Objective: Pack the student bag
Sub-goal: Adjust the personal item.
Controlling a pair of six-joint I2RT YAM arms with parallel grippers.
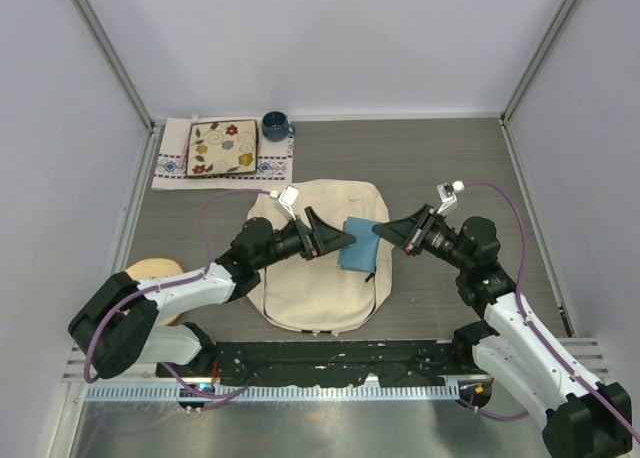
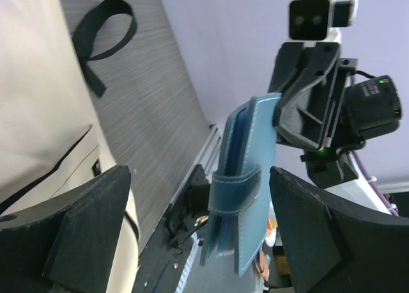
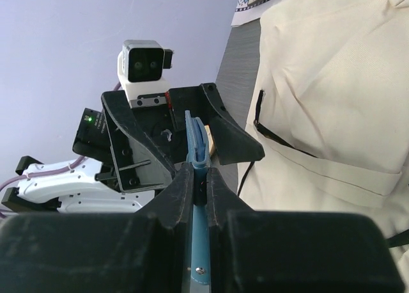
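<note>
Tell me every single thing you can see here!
student bag: one, cream, lying flat mid-table
blue case: one, blue, held up over the bag's right side
mug: one, dark blue, far edge of the table
cloth: one, white with patterned border, far left
flowery square: one, cream with coloured flowers, on the cloth
round thing: one, tan, near left, partly hidden by the left arm
table: one, grey
left gripper: one, black, open, fingers either side of the case, not touching
right gripper: one, black, shut on the case
</note>
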